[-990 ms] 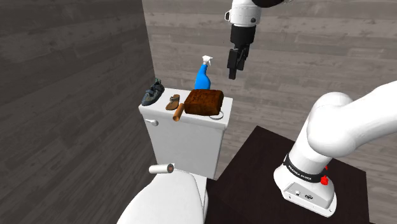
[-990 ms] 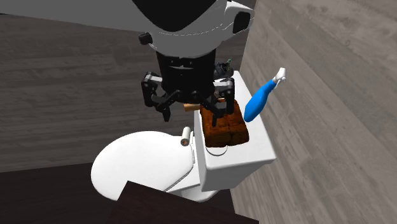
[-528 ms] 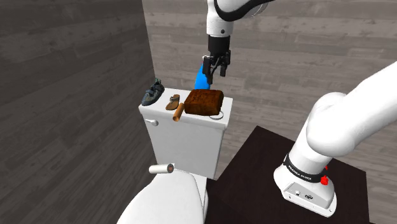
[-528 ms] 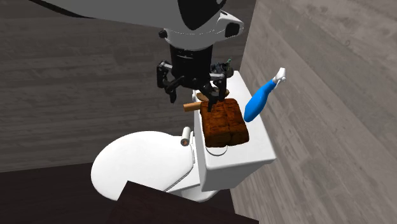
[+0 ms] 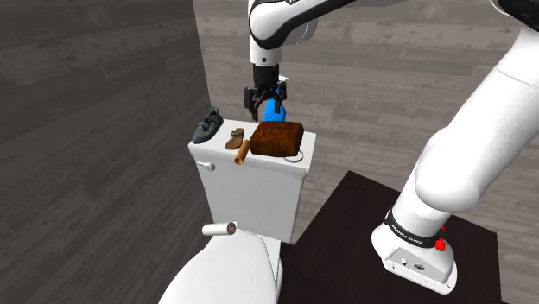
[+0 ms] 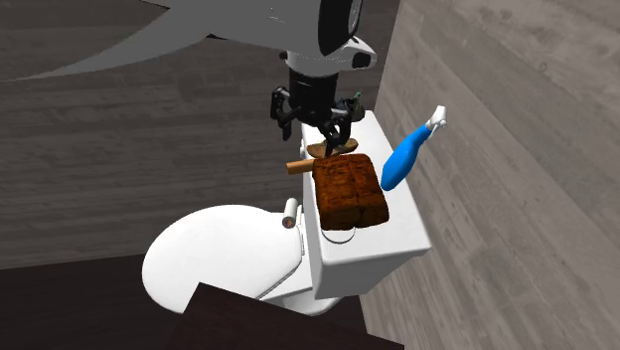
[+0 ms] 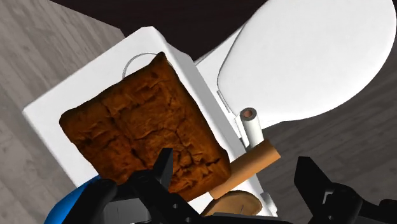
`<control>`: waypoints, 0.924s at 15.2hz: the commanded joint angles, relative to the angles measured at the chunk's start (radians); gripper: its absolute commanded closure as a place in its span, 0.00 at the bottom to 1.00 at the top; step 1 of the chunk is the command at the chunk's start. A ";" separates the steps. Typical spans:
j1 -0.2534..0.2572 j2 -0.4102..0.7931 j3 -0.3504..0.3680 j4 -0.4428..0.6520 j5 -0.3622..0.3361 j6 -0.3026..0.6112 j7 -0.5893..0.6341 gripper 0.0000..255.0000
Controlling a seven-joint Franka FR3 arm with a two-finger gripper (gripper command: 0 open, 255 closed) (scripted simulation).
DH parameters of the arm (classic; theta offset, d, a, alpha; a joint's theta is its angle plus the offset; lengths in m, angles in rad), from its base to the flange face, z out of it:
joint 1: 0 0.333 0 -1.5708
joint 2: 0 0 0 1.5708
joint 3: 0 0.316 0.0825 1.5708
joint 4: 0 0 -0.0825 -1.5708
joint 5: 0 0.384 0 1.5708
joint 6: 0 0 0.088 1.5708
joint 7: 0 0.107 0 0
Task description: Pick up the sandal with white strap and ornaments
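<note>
A small tan-brown sandal [image 5: 235, 136] with a pale strap lies on the white toilet tank lid [image 5: 218, 156], between a dark shoe [image 5: 207, 126] and a brown block [image 5: 278, 138]. My gripper [image 5: 262, 102] hangs open a little above the lid's back, up and to the right of the sandal in the shoulder view, close in front of the blue spray bottle [image 5: 275, 110]. In the second exterior view the gripper [image 6: 310, 133] hovers over the sandal [image 6: 328, 150]. In the wrist view the sandal's tan sole [image 7: 233, 203] shows between the gripper's [image 7: 236, 175] spread fingers, untouched.
A brown cylinder [image 5: 242, 153] lies beside the block, near the sandal. The spray bottle [image 6: 402, 161] leans at the tank's wall side. A toilet roll [image 5: 220, 229] hangs below the tank above the white toilet lid [image 5: 226, 275]. The dark stand [image 5: 345, 226] sits at lower right.
The gripper has come down and moved to the shoulder view's left, from high beside the spray bottle to just above the tank near the sandal. It stays open; the objects have not moved.
</note>
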 commanded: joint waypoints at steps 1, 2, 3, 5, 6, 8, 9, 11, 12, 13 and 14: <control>-0.004 0.084 0.001 0.060 0.006 0.017 0.044 0.00; -0.006 0.125 0.000 0.092 0.009 0.023 0.065 0.00; -0.008 0.166 -0.001 0.124 0.012 0.029 0.085 0.00; -0.011 0.248 -0.004 0.192 0.019 0.036 0.124 0.00; -0.012 0.289 -0.007 0.228 0.022 0.038 0.142 0.00; -0.015 0.371 -0.013 0.303 0.031 0.039 0.178 0.00; -0.016 0.412 -0.016 0.343 0.035 0.037 0.196 0.00; -0.020 0.495 -0.024 0.425 0.045 0.031 0.230 0.00; -0.022 0.536 -0.027 0.469 0.050 0.027 0.246 0.00; -0.024 0.578 -0.031 0.514 0.056 0.021 0.263 0.00; -0.027 0.621 -0.035 0.561 0.061 0.014 0.279 0.00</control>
